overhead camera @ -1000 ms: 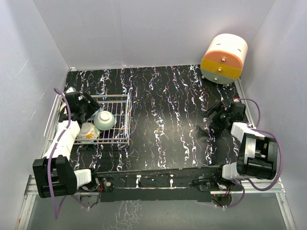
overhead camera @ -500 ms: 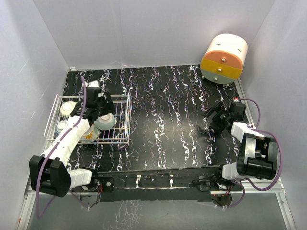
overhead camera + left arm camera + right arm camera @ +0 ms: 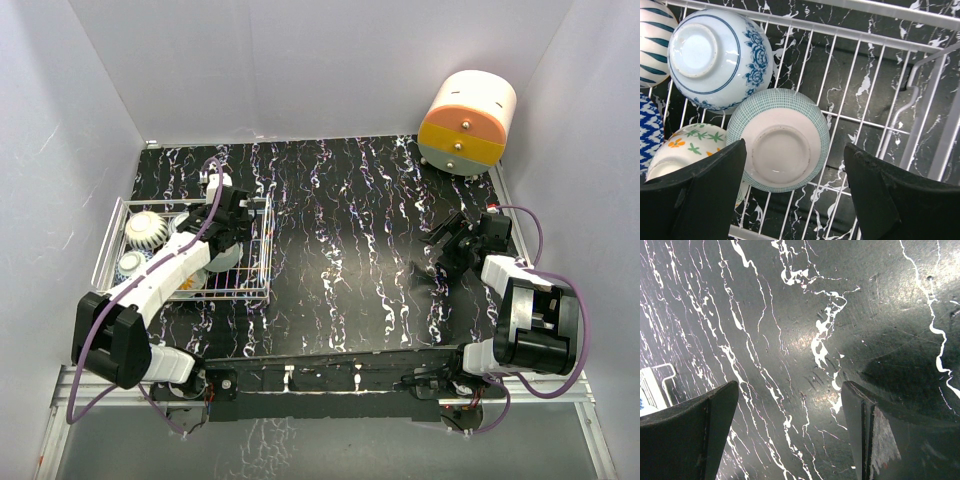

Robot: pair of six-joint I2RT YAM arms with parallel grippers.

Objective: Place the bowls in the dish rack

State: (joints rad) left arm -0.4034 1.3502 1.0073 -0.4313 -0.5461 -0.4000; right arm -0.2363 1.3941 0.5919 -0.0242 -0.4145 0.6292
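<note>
Teal cross-hatching is covering the outside of the teal bowl (image 3: 777, 142), which is lying foot-up on the wires of the dish rack (image 3: 865, 85). My left hand (image 3: 795, 147) is hanging tilted above it. Its black fingers (image 3: 695, 195) are standing wide apart, one to each side of the bowl. They are gripping nothing, and from the wrist view I cannot tell whether they are touching it.

Four more bowls are sitting in the rack on the teal bowl's left side. A blue-flowered bowl (image 3: 720, 55) is lying foot-up just beside it. An orange-flowered bowl (image 3: 685, 147) is tucked partly under its edge. A striped bowl (image 3: 652, 30) and a blue-patterned bowl (image 3: 647, 130) are showing only at the edge of the wrist view. From above, the striped one is sitting toward the far left corner.

The rack is resting at the left side of the black, white-veined surface (image 3: 350, 230), and my left arm is reaching over its near rim.

My right hand (image 3: 790, 385) is hovering low over the right part of the surface, well apart from the rack. Its fingers are spread wide and holding nothing. A cream-and-orange drawer unit (image 3: 467, 122) is standing at the far right corner.
</note>
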